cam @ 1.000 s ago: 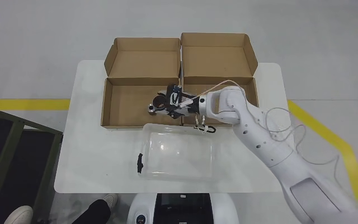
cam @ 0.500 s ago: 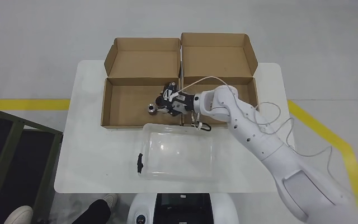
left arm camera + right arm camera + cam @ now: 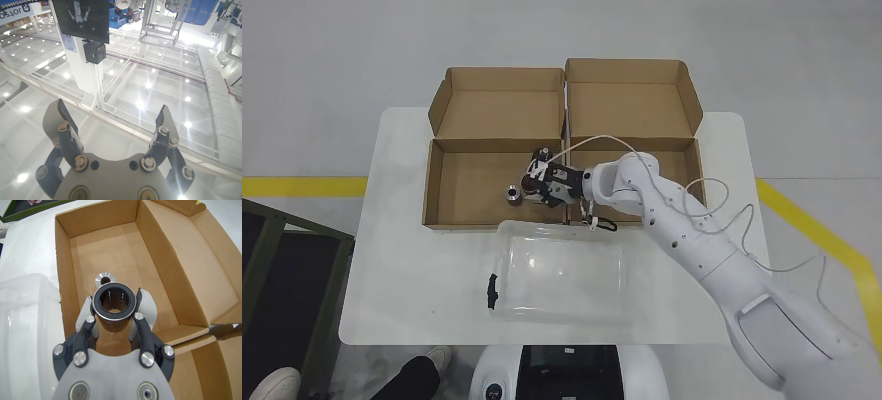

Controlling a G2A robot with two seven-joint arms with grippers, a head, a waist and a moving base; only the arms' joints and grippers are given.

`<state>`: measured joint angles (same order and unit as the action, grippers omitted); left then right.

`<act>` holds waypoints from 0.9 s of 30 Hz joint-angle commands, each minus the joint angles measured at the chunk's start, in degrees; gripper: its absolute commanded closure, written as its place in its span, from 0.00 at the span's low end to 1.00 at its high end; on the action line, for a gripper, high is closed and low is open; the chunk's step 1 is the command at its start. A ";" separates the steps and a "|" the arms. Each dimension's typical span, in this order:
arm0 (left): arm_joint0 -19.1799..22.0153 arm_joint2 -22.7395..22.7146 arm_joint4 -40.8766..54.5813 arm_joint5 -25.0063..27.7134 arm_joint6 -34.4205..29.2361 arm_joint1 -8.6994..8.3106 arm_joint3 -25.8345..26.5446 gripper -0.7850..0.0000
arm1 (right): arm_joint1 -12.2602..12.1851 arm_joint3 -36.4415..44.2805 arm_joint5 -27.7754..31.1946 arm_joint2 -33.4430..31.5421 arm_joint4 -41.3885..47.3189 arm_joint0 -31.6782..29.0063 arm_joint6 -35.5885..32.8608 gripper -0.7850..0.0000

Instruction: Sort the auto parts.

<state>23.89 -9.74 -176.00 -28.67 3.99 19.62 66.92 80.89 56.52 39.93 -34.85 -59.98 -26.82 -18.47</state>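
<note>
My right gripper (image 3: 115, 306) is shut on a dark cylindrical bearing sleeve (image 3: 114, 308), its bore facing the wrist camera. In the top view that gripper (image 3: 542, 185) hangs over the near right part of the left cardboard box (image 3: 457, 195). A small silver flanged part (image 3: 105, 279) lies on that box's floor just beyond the sleeve, also seen as the silver part (image 3: 513, 192) in the top view. My left gripper (image 3: 113, 117) points up at the ceiling, open and with nothing between its fingers.
A second open cardboard box (image 3: 682, 165) stands to the right of the first, both with lids folded back. A clear plastic bin (image 3: 557, 270) sits at the table's near side, close against the boxes. The white table (image 3: 402, 280) has bare room on the left.
The right gripper with the sleeve has moved a little to the left and farther over the left box. The silver part has stayed where it lay.
</note>
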 commanded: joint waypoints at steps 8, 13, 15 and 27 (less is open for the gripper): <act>0.00 0.00 0.00 0.00 0.00 0.00 0.00 0.00 | 1.35 -3.03 0.22 0.68 -0.43 0.91 -0.26 0.56; 0.00 0.00 0.00 0.00 0.00 0.00 0.00 0.00 | 1.90 -4.18 0.29 0.82 -0.97 1.13 -0.22 0.34; 0.00 0.00 0.00 0.00 0.00 0.00 0.00 0.00 | 2.08 -4.53 0.39 0.80 -1.12 1.19 -0.15 0.22; 0.00 0.00 0.00 0.00 0.00 0.00 0.00 0.00 | 0.19 3.29 2.01 -4.16 -3.76 -0.61 1.88 0.09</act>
<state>23.89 -9.74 -176.00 -28.67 3.99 19.62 66.92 81.47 58.35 41.85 -38.19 -63.47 -26.95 -16.47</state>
